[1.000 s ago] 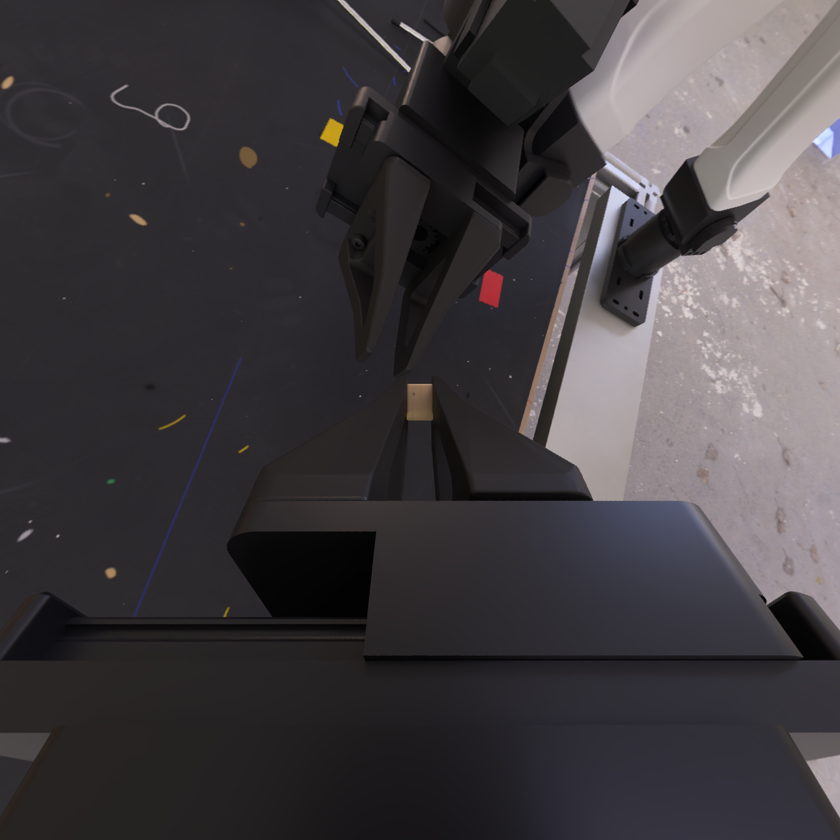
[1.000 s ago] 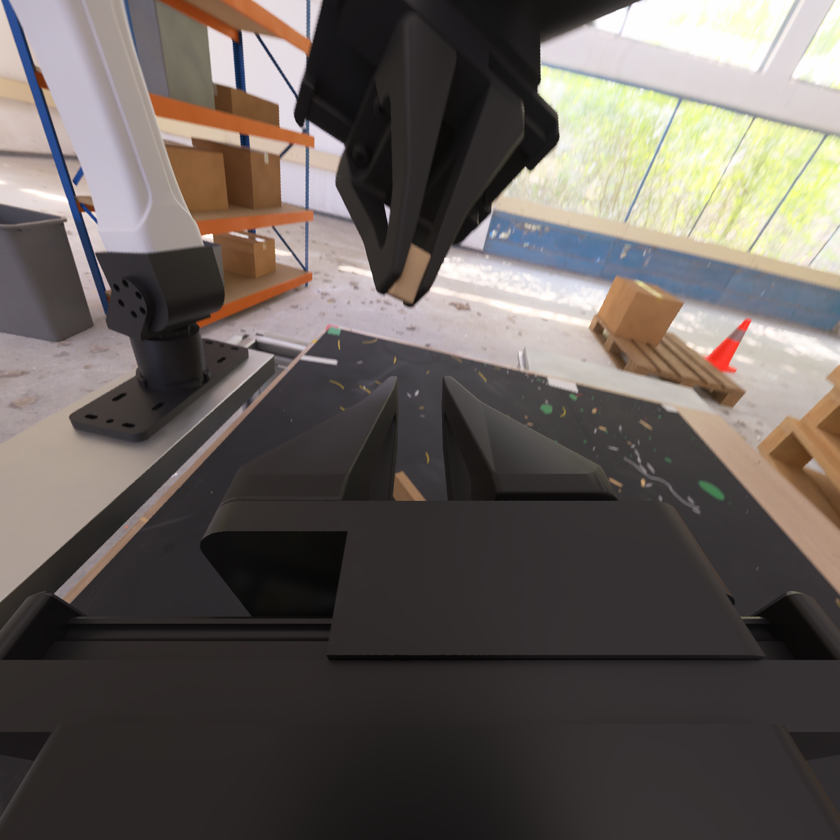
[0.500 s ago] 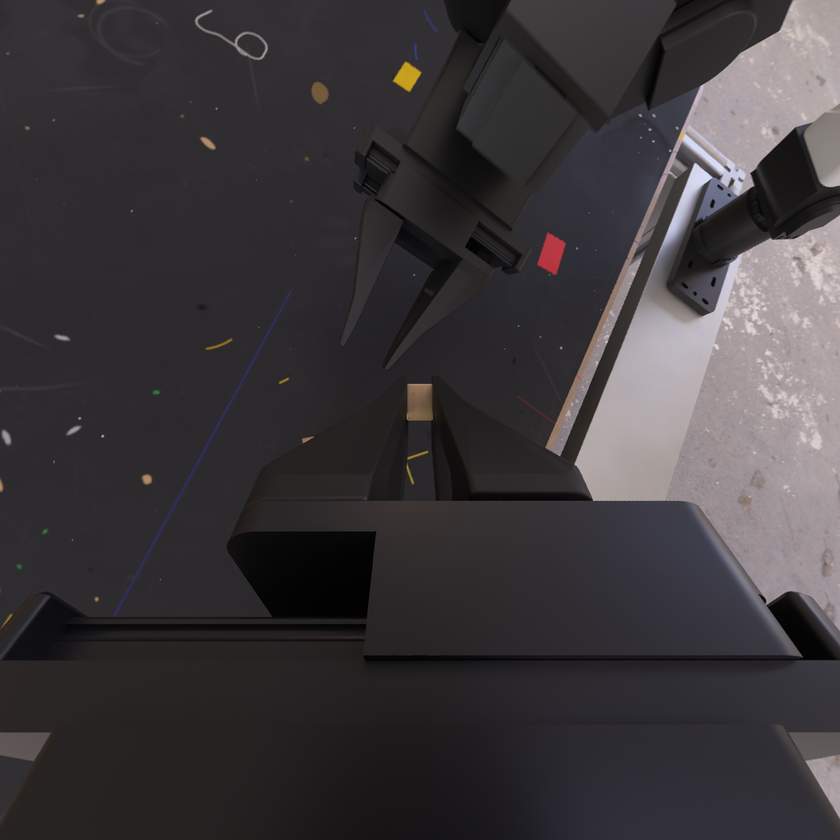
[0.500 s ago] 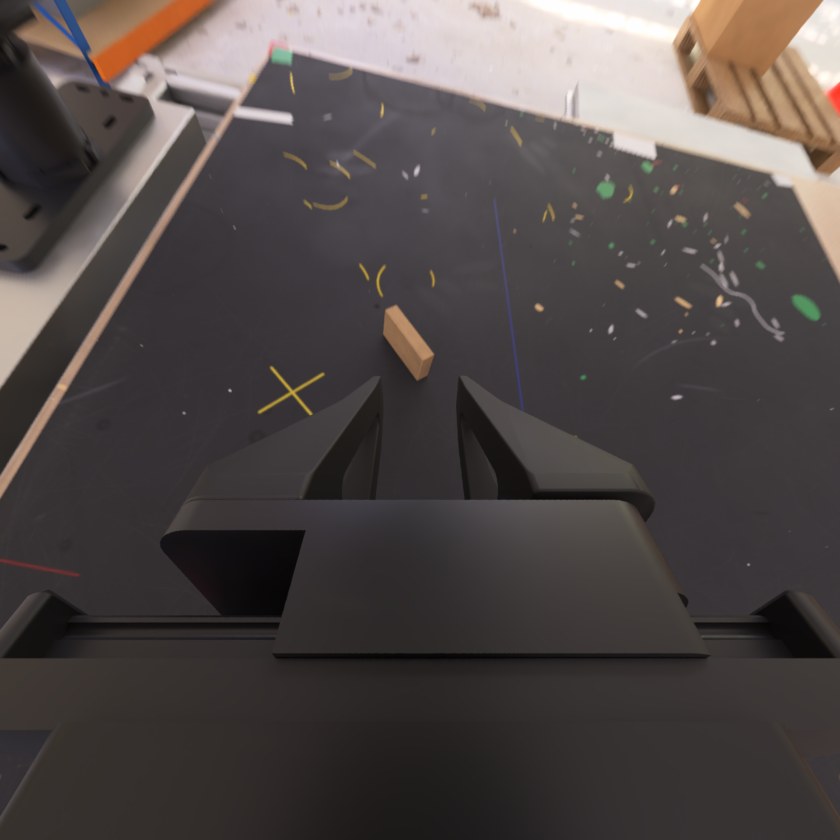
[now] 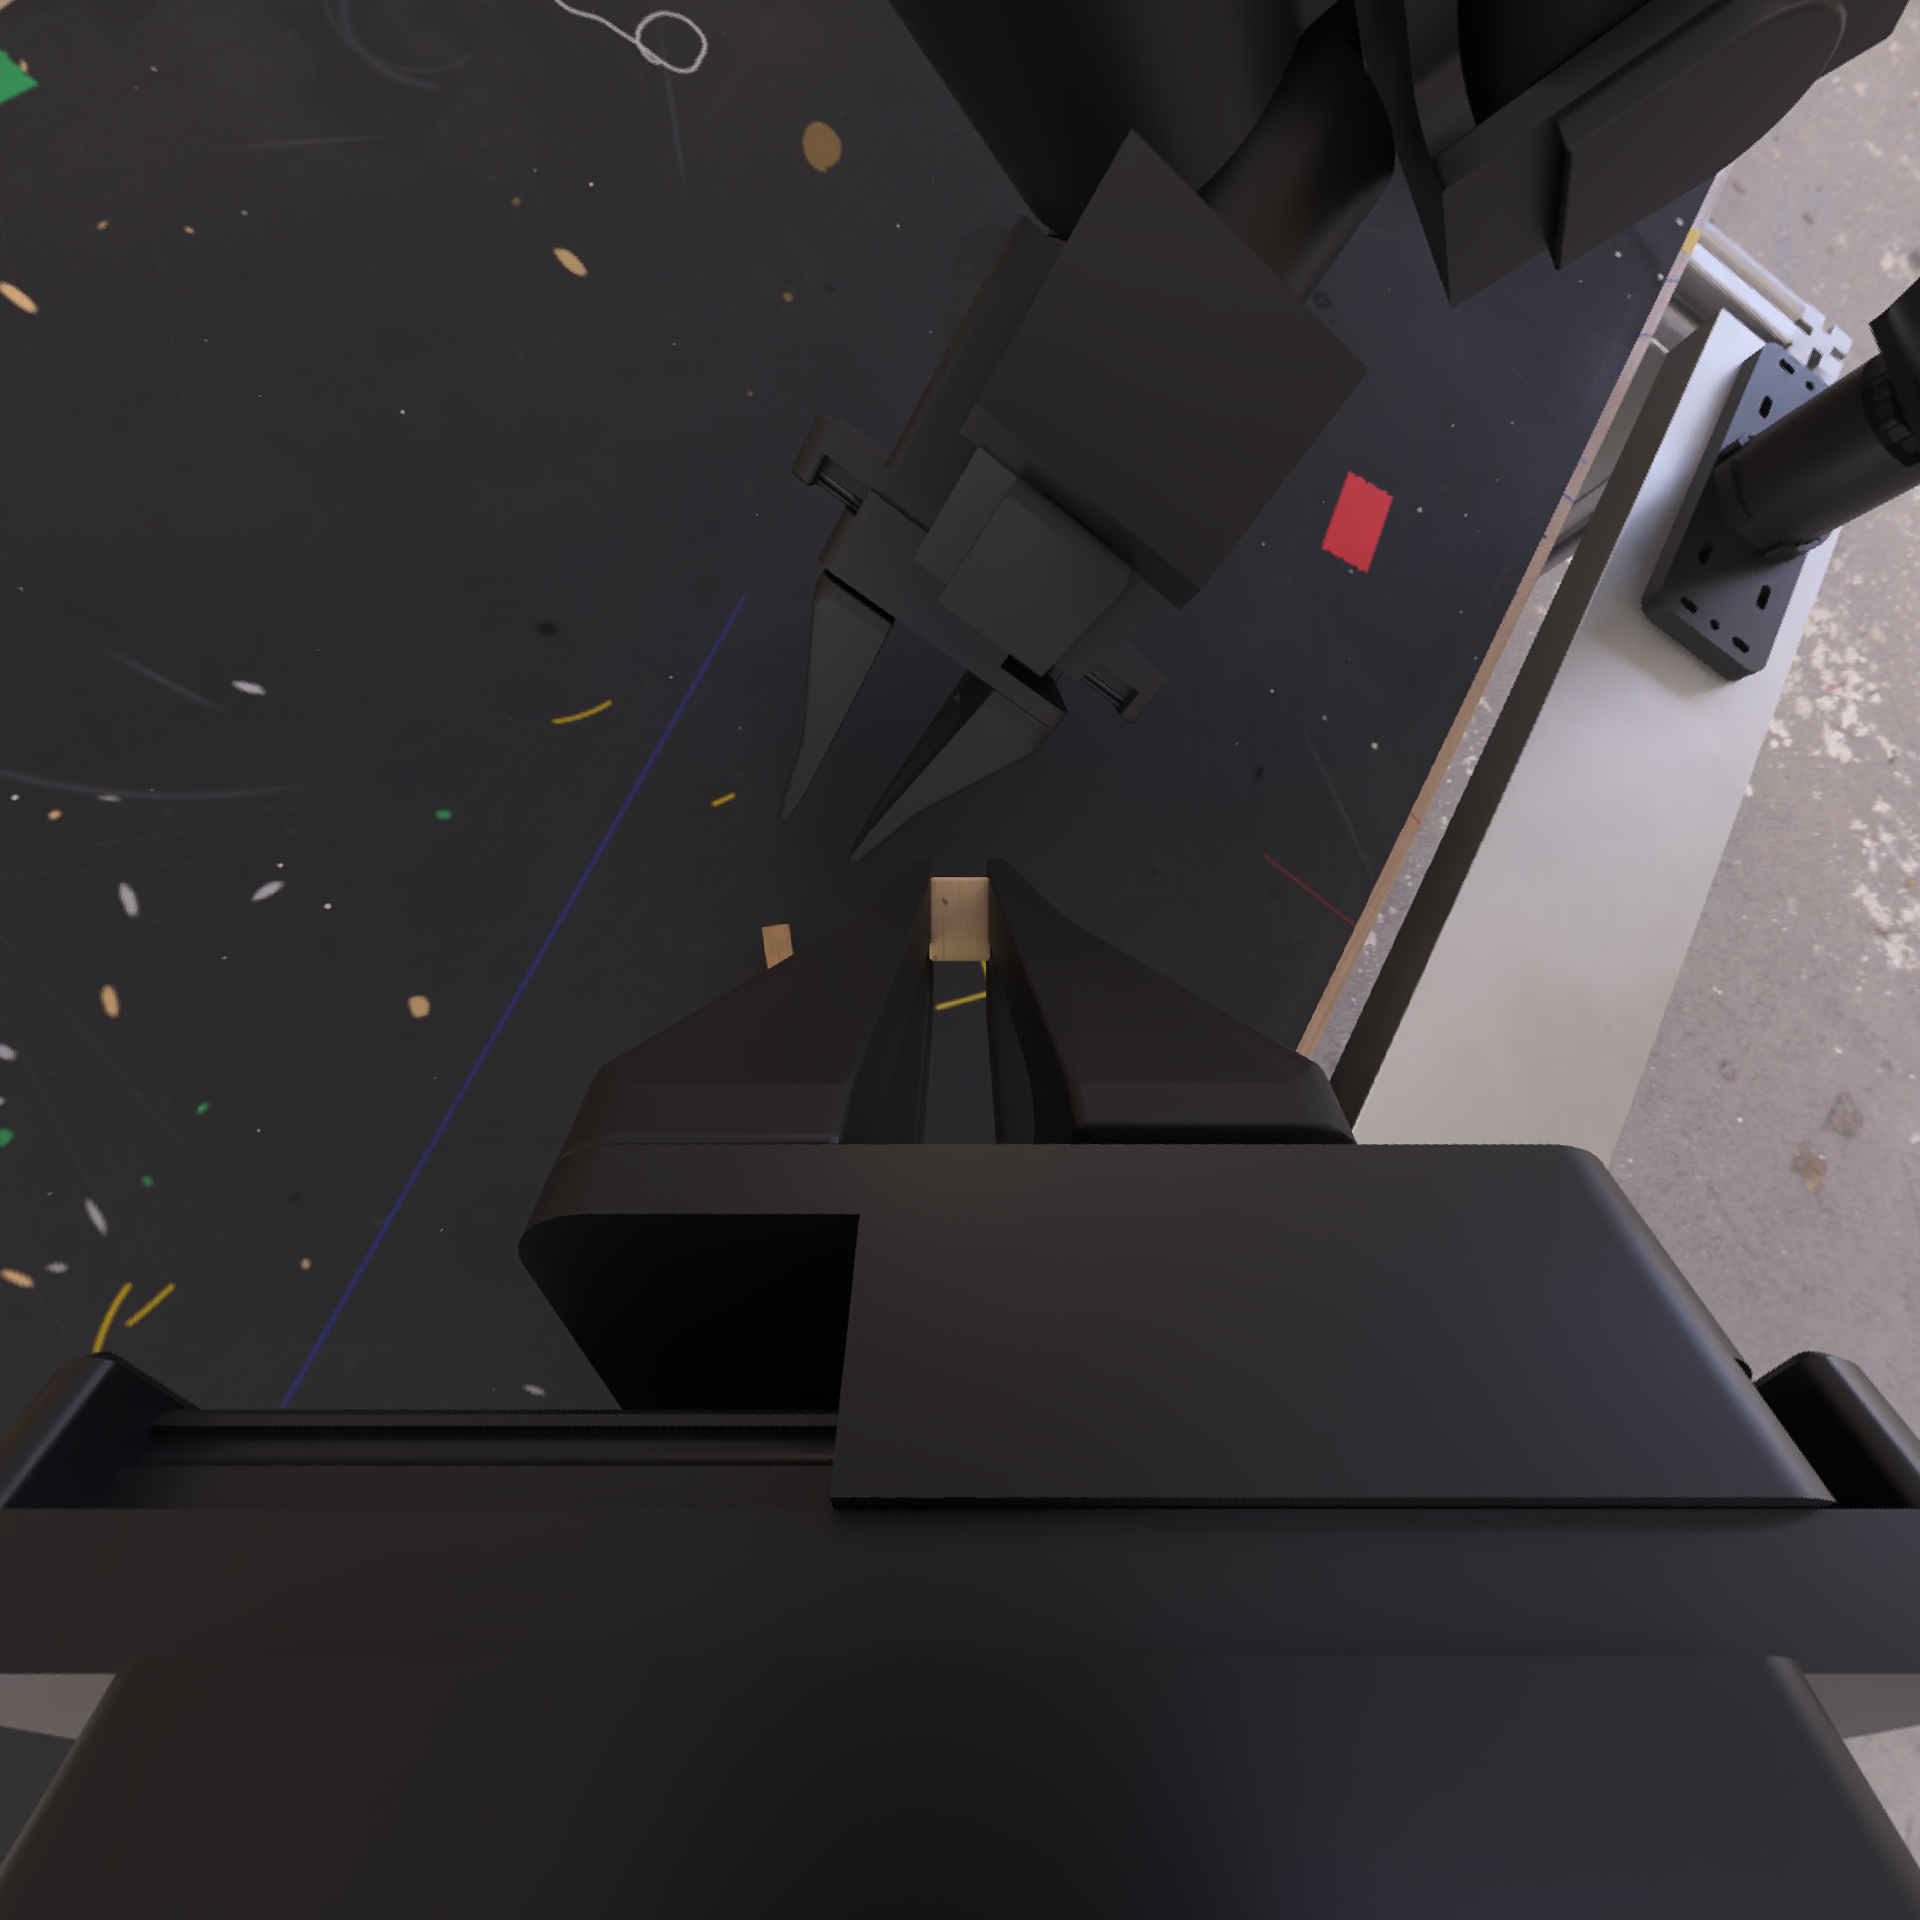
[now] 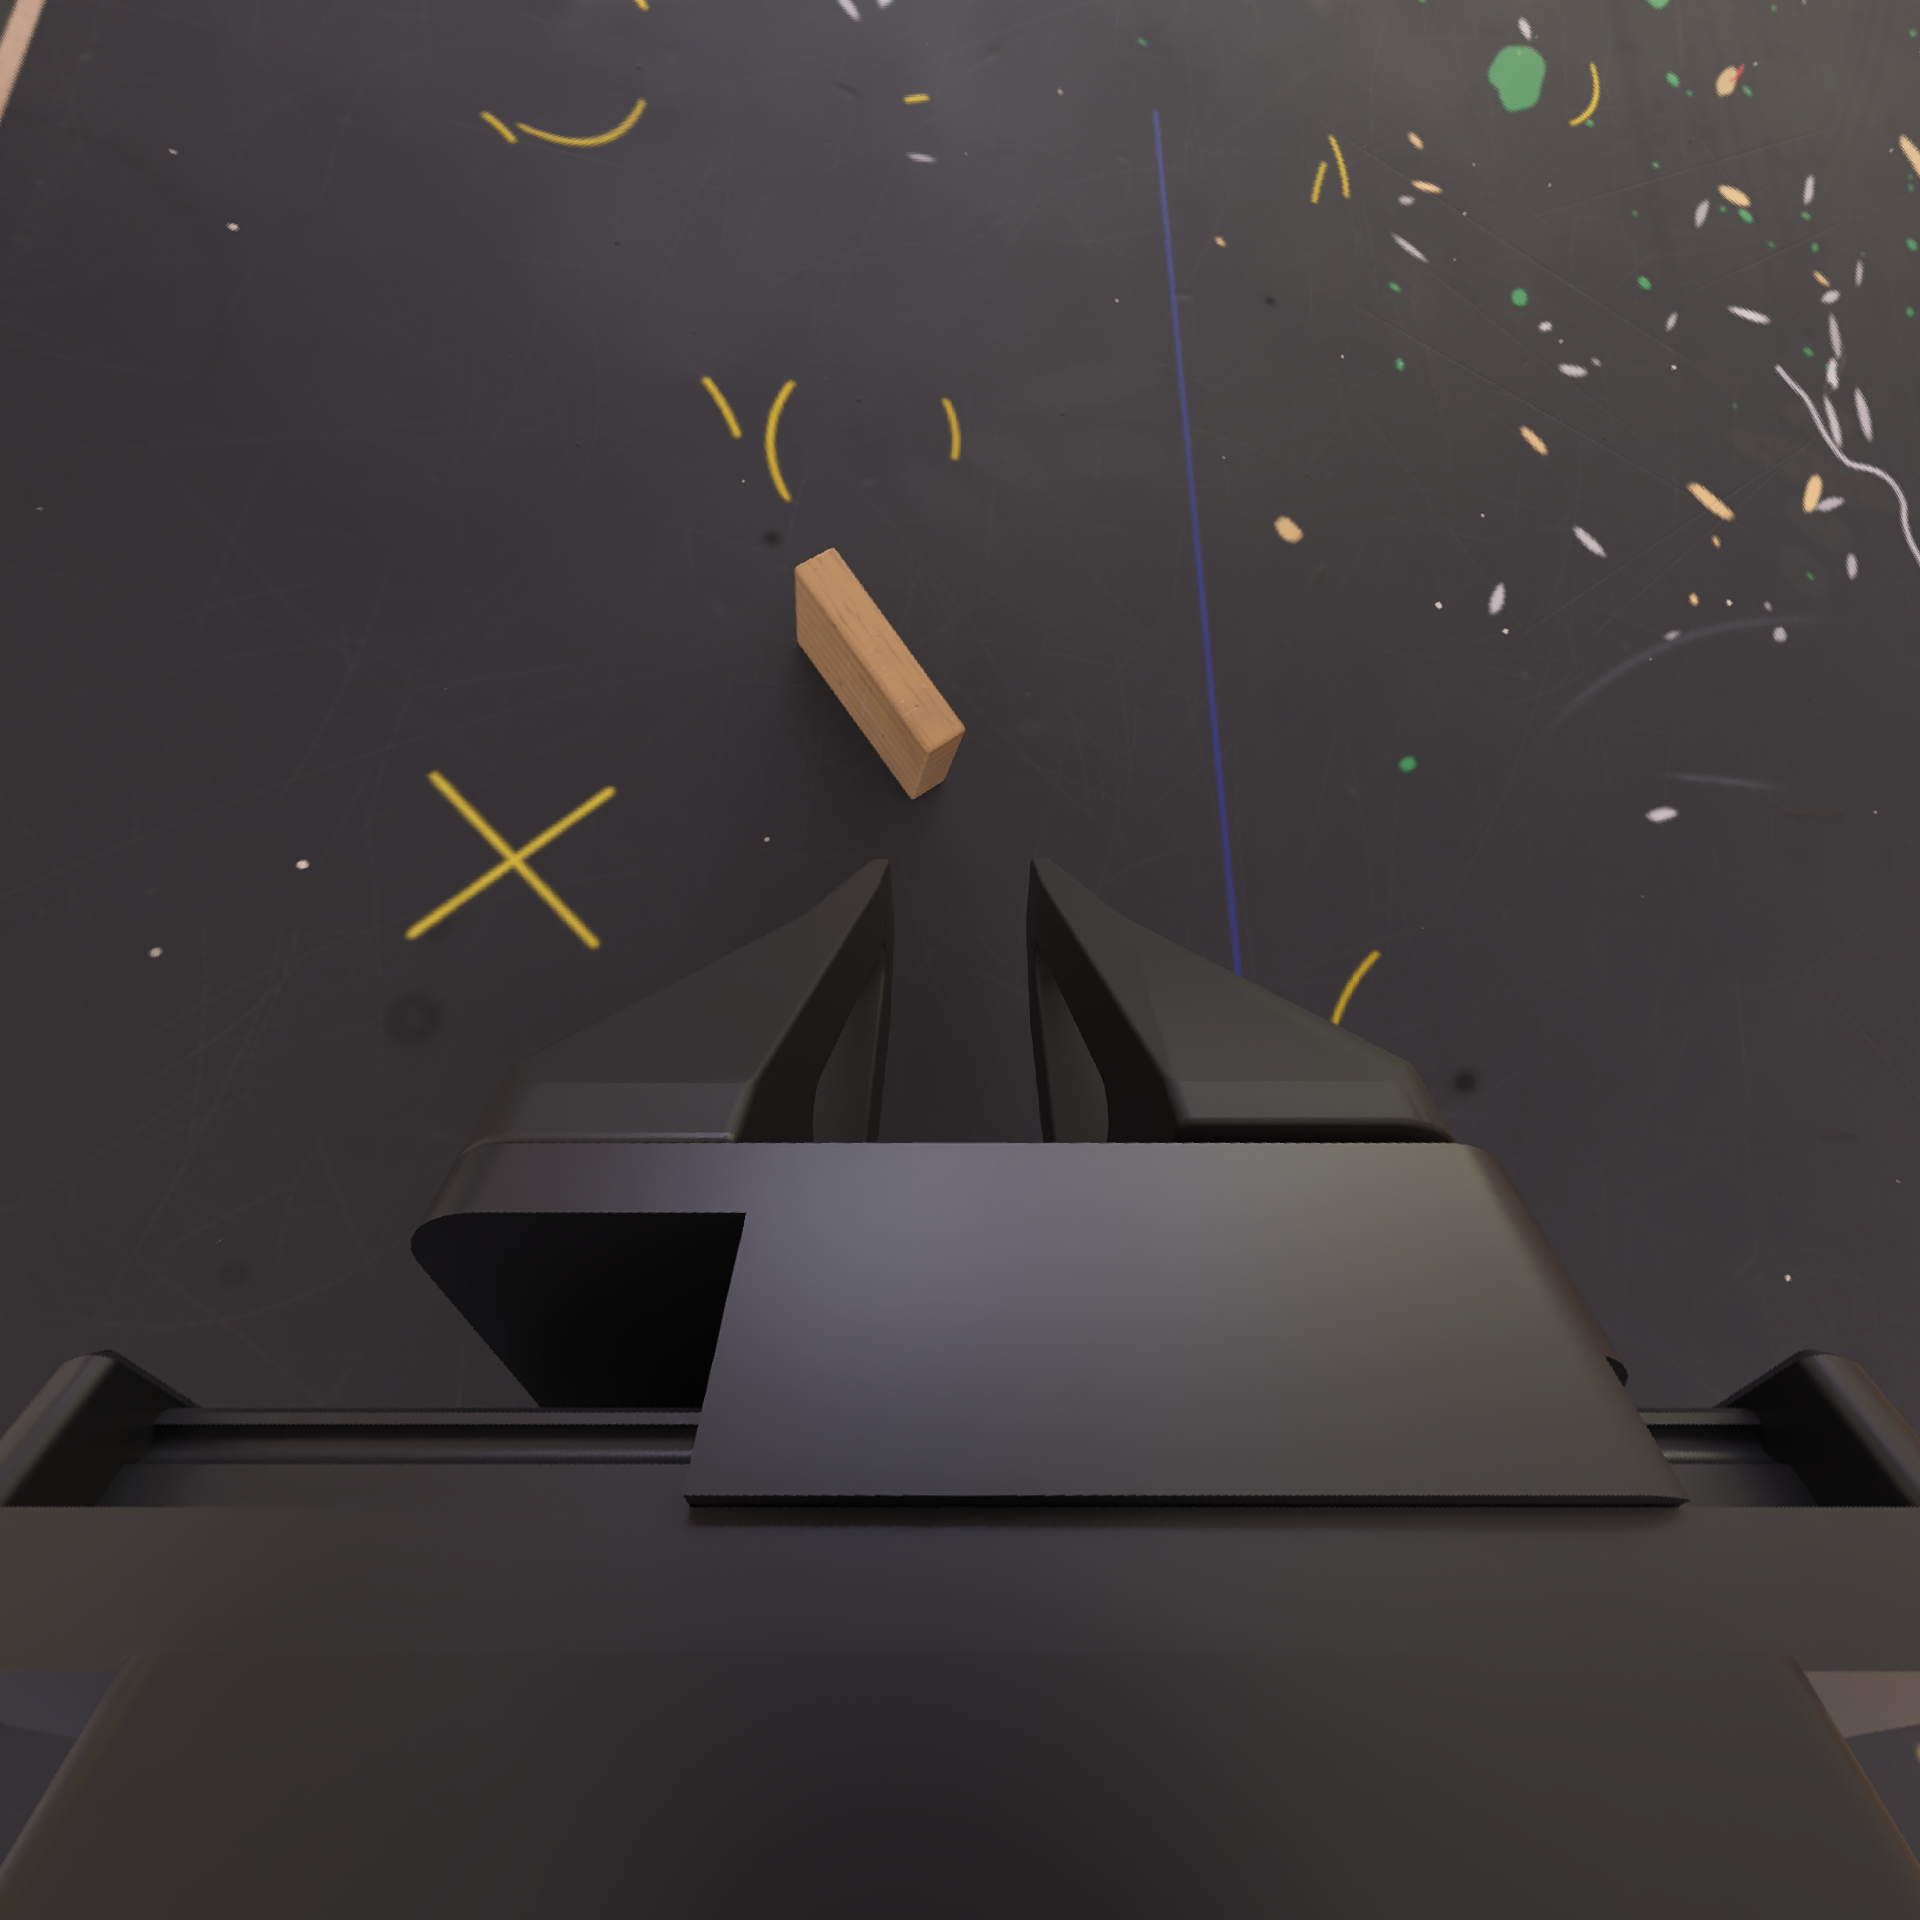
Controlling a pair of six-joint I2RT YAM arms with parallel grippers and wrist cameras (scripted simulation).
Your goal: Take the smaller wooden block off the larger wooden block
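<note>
My left gripper (image 5: 956, 883) is shut on the smaller wooden block (image 5: 958, 918), a pale square piece held between its fingertips well above the black table. The larger wooden block (image 6: 873, 670), a tan oblong, lies alone on the table just ahead of my right gripper (image 6: 958, 868), which is open and empty above it. In the left wrist view a corner of the larger block (image 5: 776, 943) peeks out beside my left finger, and the right gripper (image 5: 821, 836) points down towards it with its jaws apart.
The black table (image 6: 312, 520) bears a yellow cross (image 6: 511, 860), a blue line (image 6: 1195, 520) and paint flecks. A red patch (image 5: 1356, 520) lies near the table's right edge (image 5: 1455, 790). An arm base (image 5: 1745, 540) stands on the white plate beyond.
The right gripper has come down towards the larger block, opened wider and tilted down at the table. The left gripper has shifted sideways with the smaller block held.
</note>
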